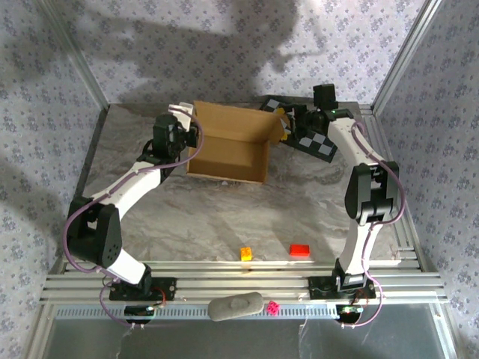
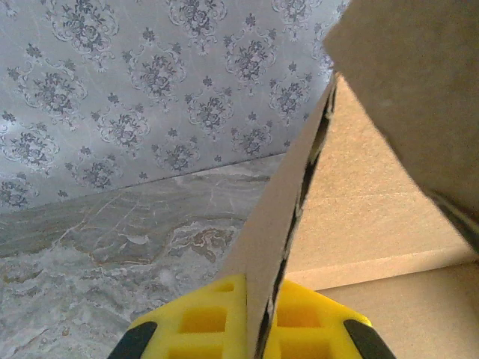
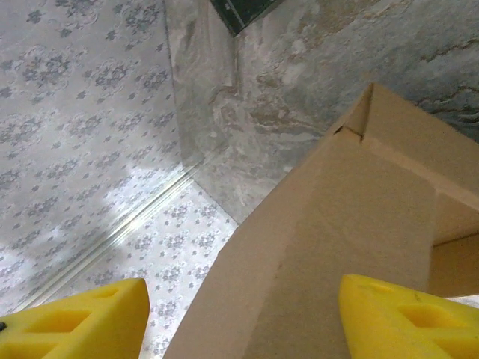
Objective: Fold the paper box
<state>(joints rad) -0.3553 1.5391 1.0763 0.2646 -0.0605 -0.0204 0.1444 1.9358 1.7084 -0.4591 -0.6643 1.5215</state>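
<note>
Paper box (image 1: 228,153) wall is pinched by left pincer (image 2: 258,325), right pincer (image 3: 239,318) held wide astride a panel; wall could be creased if pulled unevenly.

The left arm (image 1: 123,187) is leaning from its base toward ten o'clock, then stretching its white forearm toward one o'clock. The left gripper (image 1: 188,142) is pinching a wall of the paper box (image 1: 228,146), its yellow fingers (image 2: 198,321) pressing close on either side of the wall. The right arm (image 1: 370,187) is rising toward twelve o'clock, its forearm slanting toward eleven o'clock. The right gripper (image 1: 285,126) is pointing toward nine o'clock, its fingers (image 3: 408,318) standing wide apart.
</note>
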